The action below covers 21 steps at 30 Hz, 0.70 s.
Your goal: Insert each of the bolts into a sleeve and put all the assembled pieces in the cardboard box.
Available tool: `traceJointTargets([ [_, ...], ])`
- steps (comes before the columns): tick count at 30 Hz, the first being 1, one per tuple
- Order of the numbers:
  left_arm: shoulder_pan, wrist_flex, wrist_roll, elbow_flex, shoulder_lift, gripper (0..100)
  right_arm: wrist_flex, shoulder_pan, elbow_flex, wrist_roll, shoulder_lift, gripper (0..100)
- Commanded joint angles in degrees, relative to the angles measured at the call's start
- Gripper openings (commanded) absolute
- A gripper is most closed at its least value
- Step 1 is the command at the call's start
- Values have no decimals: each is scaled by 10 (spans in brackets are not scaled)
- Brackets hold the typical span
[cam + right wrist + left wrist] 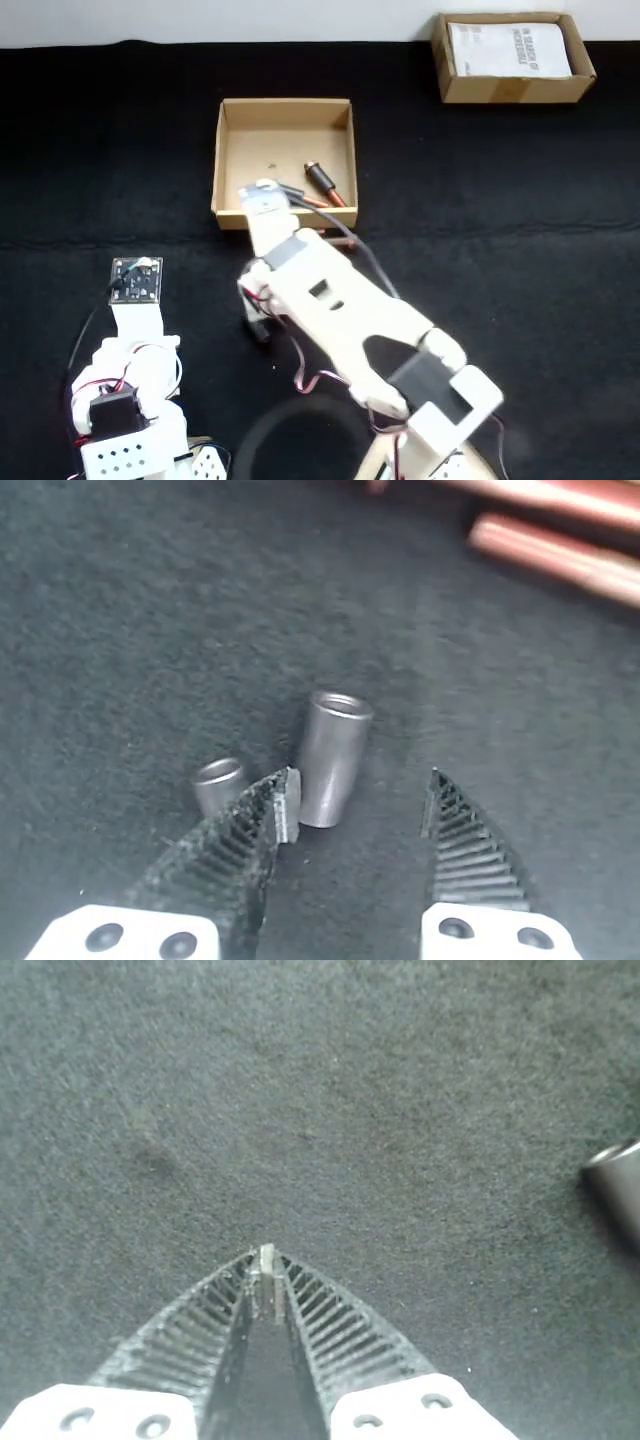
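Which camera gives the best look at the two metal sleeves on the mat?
The right wrist view: both sleeves lie on their sides at the open right gripper. In the high view the right arm covers that spot; the left wrist view catches a dark cylinder, perhaps one.

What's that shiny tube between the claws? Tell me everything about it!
The sleeve is a smooth grey metal tube with a round hole at one end. It lies on its side on the dark mat within the open right gripper, close to one finger; whether they touch I cannot tell. Another sleeve lies beside it.
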Motion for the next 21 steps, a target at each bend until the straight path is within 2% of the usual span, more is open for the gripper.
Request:
traceJointTargets([
  [1, -4, -4, -2, 0, 0, 9, 24, -11, -68, -3, 32, 183],
  [10, -4, -4, -3, 0, 0, 9, 29, -18, -131, -4, 109, 182],
  [12, -4, -4, -3, 0, 0, 9, 48, -22, -132, -7, 115, 147],
  [15, -4, -4, -3, 0, 0, 9, 69, -36, -132, -7, 116, 16],
  [21, -4, -4, -3, 0, 0, 9, 96, -36, -131, -7, 114, 8],
])
